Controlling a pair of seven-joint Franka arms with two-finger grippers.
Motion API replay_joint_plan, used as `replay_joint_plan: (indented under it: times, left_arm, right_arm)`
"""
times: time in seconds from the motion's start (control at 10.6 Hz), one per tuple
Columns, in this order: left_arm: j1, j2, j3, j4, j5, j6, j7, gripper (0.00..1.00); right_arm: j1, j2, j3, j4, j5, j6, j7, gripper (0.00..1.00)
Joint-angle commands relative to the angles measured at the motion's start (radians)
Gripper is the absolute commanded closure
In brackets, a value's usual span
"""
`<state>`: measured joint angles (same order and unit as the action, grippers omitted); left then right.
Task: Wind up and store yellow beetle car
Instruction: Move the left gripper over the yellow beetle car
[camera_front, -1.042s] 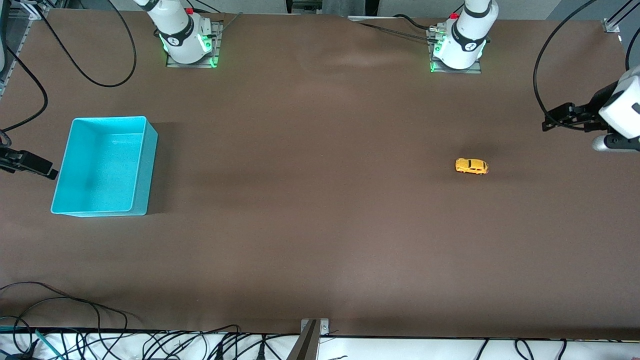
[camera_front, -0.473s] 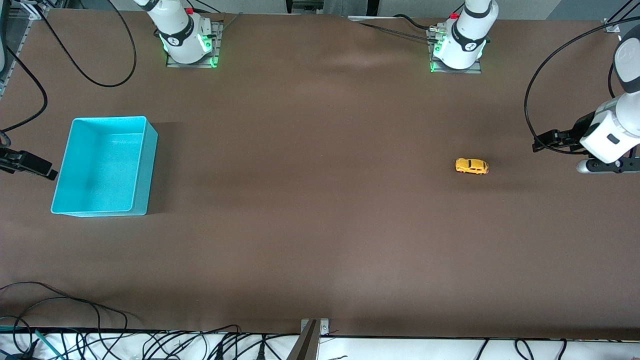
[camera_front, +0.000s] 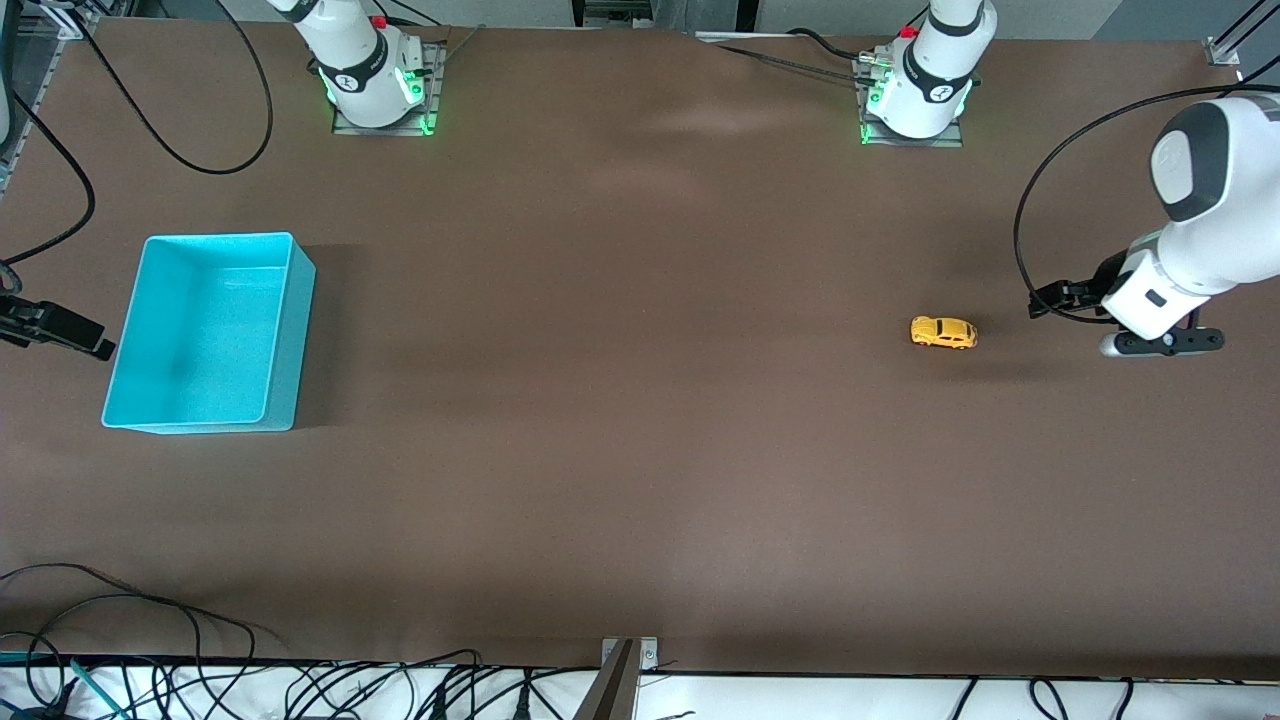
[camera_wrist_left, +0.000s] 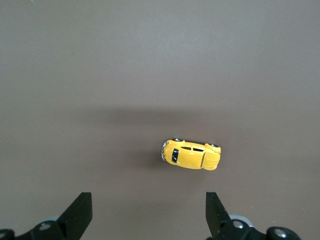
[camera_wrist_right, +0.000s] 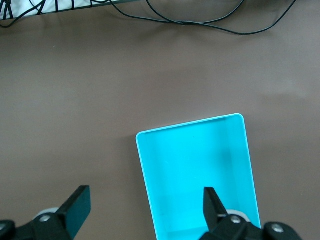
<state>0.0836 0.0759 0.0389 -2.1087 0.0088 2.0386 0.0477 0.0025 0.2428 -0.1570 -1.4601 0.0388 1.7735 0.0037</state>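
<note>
The yellow beetle car (camera_front: 943, 333) stands on its wheels on the brown table toward the left arm's end, and it also shows in the left wrist view (camera_wrist_left: 191, 155). My left gripper (camera_front: 1050, 300) hangs over the table beside the car, nearer that end. It is open (camera_wrist_left: 148, 200), with nothing between its fingers and the car just ahead of them. My right gripper (camera_front: 95, 345) waits open (camera_wrist_right: 145, 195) above the outer rim of the turquoise bin (camera_front: 296, 340), one finger over the bin (camera_wrist_right: 141, 160) and one over the table.
The bin has nothing in it. Black cables (camera_front: 150, 600) trail along the table edge nearest the front camera, beside a metal bracket (camera_front: 625, 665). Both arm bases (camera_front: 372, 80) stand along the edge farthest from that camera.
The left arm has swung in from the table's end toward the car, bringing its open gripper close beside it. The car, the bin and the right gripper have not moved.
</note>
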Motion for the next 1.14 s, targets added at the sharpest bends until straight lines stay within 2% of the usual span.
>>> replay_joint_plan:
  times: [0.0, 0.28, 0.47, 0.66, 1.04]
  left_arm:
    - [0.013, -0.04, -0.002, -0.137, 0.02, 0.119, 0.006, 0.0]
    - [0.027, -0.054, -0.002, -0.247, 0.022, 0.239, 0.008, 0.0]
    - [0.05, -0.054, -0.002, -0.318, 0.022, 0.345, 0.123, 0.0]
    - [0.053, -0.036, -0.002, -0.341, 0.023, 0.368, 0.184, 0.0]
    - [0.057, 0.005, -0.002, -0.355, 0.017, 0.37, 0.637, 0.0]
  right_arm:
    - [-0.004, 0.0, 0.002, 0.007, 0.019, 0.0, 0.01, 0.0]
    - [-0.004, 0.0, 0.002, 0.007, 0.019, 0.001, 0.009, 0.0]
    - [-0.004, 0.0, 0.004, 0.007, 0.018, 0.0, 0.001, 0.0]
    - [-0.006, 0.0, 0.002, 0.007, 0.019, 0.001, 0.007, 0.0]
    - [-0.004, 0.0, 0.002, 0.007, 0.018, 0.001, 0.007, 0.0]
